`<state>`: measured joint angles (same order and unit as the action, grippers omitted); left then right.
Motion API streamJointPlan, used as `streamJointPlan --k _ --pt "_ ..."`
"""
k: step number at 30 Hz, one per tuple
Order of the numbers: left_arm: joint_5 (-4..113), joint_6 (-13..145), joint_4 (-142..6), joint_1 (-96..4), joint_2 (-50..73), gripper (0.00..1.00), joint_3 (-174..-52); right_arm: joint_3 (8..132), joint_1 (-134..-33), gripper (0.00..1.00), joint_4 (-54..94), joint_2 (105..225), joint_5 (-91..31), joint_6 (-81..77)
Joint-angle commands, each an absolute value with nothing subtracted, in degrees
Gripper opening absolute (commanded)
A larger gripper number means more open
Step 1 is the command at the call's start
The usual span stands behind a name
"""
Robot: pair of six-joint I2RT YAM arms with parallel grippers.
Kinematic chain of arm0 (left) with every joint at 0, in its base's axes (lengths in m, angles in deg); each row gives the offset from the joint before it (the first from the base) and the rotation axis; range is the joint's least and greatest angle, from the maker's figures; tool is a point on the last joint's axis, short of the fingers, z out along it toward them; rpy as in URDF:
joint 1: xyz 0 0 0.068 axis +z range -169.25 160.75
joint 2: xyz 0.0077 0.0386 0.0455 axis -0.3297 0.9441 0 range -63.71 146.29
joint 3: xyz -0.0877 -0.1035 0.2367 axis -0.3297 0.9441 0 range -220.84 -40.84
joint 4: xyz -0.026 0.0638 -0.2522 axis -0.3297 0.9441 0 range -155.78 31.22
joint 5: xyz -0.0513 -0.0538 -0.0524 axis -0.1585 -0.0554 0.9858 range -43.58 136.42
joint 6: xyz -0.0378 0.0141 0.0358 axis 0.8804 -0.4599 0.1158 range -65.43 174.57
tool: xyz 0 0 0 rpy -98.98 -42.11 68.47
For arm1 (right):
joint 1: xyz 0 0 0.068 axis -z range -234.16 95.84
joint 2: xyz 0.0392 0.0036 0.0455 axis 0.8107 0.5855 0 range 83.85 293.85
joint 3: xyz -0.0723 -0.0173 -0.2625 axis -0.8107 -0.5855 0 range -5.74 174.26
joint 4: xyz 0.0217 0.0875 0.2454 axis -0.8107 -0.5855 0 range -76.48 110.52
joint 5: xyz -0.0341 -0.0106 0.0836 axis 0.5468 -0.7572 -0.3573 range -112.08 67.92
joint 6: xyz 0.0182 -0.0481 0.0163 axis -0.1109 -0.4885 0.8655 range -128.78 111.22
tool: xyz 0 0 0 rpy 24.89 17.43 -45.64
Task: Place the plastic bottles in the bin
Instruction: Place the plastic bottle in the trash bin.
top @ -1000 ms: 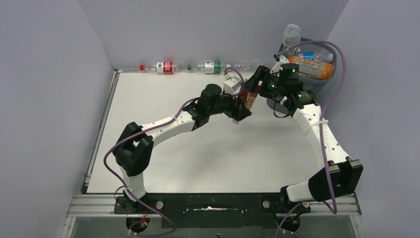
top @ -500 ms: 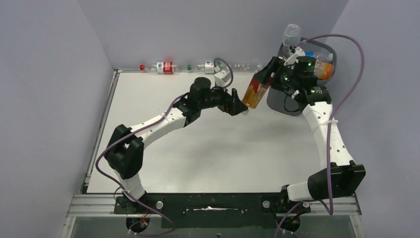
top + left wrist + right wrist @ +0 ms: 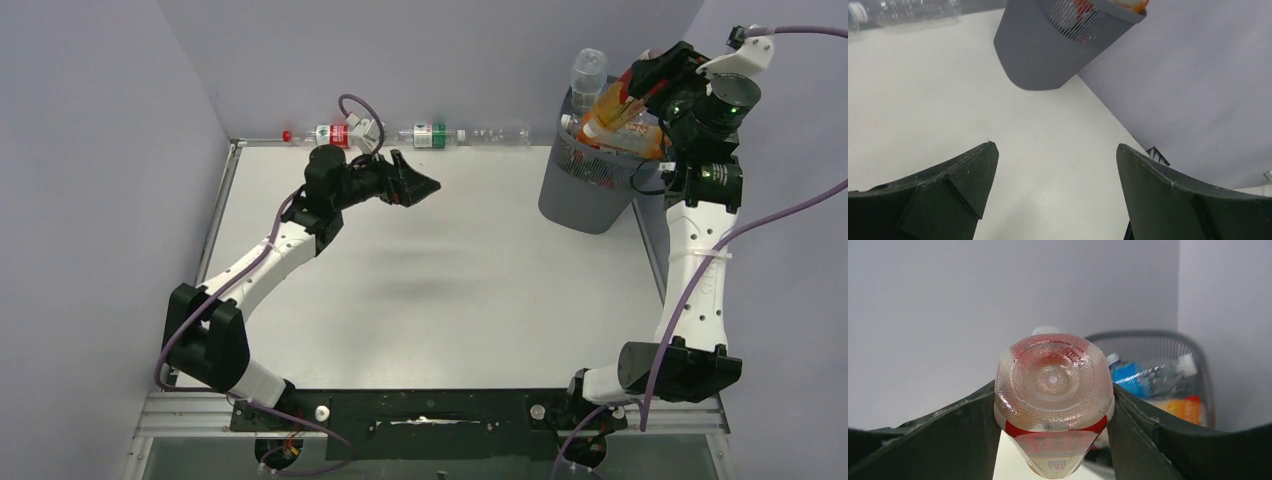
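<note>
My right gripper [image 3: 640, 88] is shut on an amber bottle with a red label [image 3: 615, 112], held tilted over the bin's [image 3: 585, 195] open top at the back right. The right wrist view shows the bottle's base [image 3: 1053, 382] clamped between both fingers, with the bin's rim [image 3: 1148, 334] behind. Several bottles lie inside the bin, among them a blue-labelled one [image 3: 1148, 380] and an orange one [image 3: 1180, 409]; a clear bottle [image 3: 588, 72] sticks up from it. My left gripper [image 3: 425, 186] hangs open and empty over the table's back middle [image 3: 1055, 150].
Three bottles lie along the back wall: a red-labelled one [image 3: 332, 134], a green-labelled one [image 3: 430, 133] and a clear one [image 3: 497, 133]. Grey walls close in the table on the left, back and right. The bin [image 3: 1043, 55] stands in the back right corner.
The left gripper opened, let go of the amber bottle and drew back to the left. The right arm carried the bottle up and right, over the bin.
</note>
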<state>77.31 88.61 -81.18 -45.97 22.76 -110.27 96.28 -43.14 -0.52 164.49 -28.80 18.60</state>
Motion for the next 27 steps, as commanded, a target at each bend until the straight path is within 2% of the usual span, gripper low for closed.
streamJointPlan --k 1,8,15,20,27 --pt "81.0 90.4 -84.3 -44.3 23.4 0.90 -107.6 97.0 -42.6 0.51 14.9 166.4 -19.6 16.9" --pt "84.2 92.8 -88.0 -43.4 27.0 0.90 -106.7 91.2 -42.5 0.51 30.6 169.1 -6.0 17.4" --pt "86.0 93.7 -89.0 -43.2 28.7 0.90 -106.9 80.4 -44.3 0.53 49.6 172.2 0.4 17.4" --pt "86.0 93.7 -89.1 -43.2 28.5 0.90 -106.7 82.0 -47.2 0.57 51.6 177.0 4.0 12.6" --pt "86.2 94.5 -89.4 -43.2 28.2 0.90 -106.6 89.8 -48.0 0.61 41.6 183.5 5.2 12.6"
